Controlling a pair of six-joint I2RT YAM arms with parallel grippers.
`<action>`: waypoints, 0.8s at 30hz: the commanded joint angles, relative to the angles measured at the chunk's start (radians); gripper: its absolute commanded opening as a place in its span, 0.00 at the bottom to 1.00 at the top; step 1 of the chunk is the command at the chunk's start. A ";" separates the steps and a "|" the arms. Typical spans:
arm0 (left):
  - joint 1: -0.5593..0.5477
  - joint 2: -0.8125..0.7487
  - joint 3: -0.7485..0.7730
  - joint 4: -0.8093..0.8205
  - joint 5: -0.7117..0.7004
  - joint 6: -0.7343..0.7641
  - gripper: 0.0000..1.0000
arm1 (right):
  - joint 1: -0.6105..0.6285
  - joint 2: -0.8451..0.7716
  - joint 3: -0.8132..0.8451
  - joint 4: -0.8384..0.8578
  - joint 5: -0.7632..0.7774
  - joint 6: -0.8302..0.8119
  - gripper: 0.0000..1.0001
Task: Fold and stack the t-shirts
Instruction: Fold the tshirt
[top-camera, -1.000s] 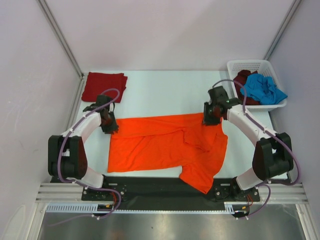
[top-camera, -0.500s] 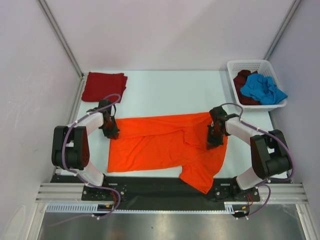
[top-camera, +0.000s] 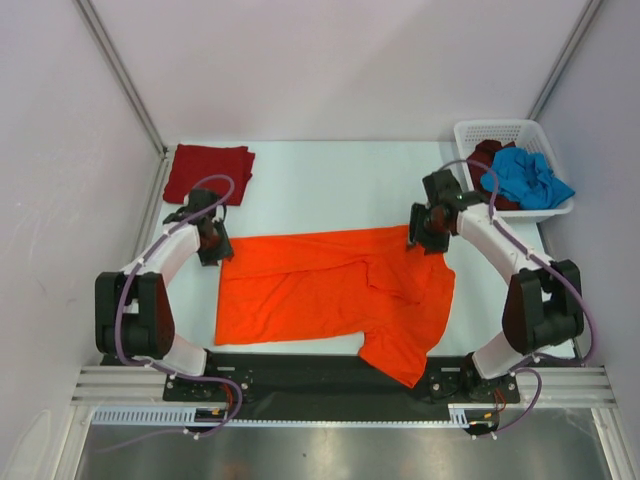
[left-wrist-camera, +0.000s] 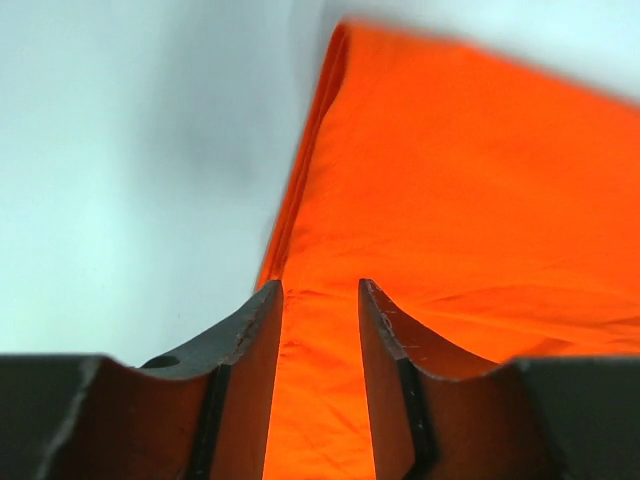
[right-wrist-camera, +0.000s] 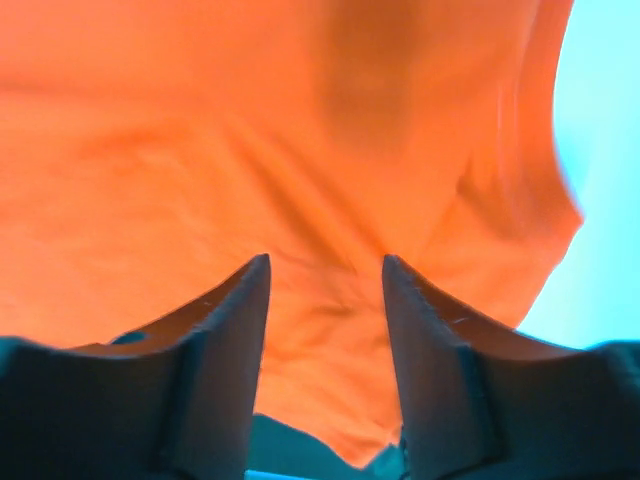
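lying spread across the centre of the top view, the orange t-shirt (top-camera: 330, 290) covers the middle of the table (top-camera: 330, 180). left gripper (top-camera: 213, 243) sits over its upper-left corner, jaws narrowly parted, holding nothing. right gripper (top-camera: 427, 236) sits over the upper-right corner, jaws wider, empty. dark red t-shirt (top-camera: 208, 172) lies folded, upper left. blue t-shirt (top-camera: 525, 178) and maroon t-shirt (top-camera: 487, 155) lie in the basket (top-camera: 500, 130), upper right.

1. Orange t-shirt (top-camera: 330, 295): spread flat, wrinkled, mid-table (top-camera: 330, 180); its near-right part extends past the near edge.
2. Dark red t-shirt (top-camera: 208, 172): folded rectangle, far-left corner.
3. Blue t-shirt (top-camera: 525, 178): crumpled in the white basket (top-camera: 500, 127).
4. Dark maroon t-shirt (top-camera: 488, 158): crumpled, partly beneath the blue t-shirt.
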 joint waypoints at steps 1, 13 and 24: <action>-0.057 -0.024 0.122 -0.023 -0.069 -0.004 0.42 | -0.013 0.142 0.169 -0.036 0.063 -0.047 0.57; -0.096 0.289 0.316 -0.103 -0.062 -0.008 0.35 | -0.023 0.443 0.406 -0.018 0.112 -0.112 0.60; -0.065 0.471 0.403 -0.142 -0.077 0.001 0.34 | -0.052 0.621 0.492 -0.007 0.148 -0.095 0.59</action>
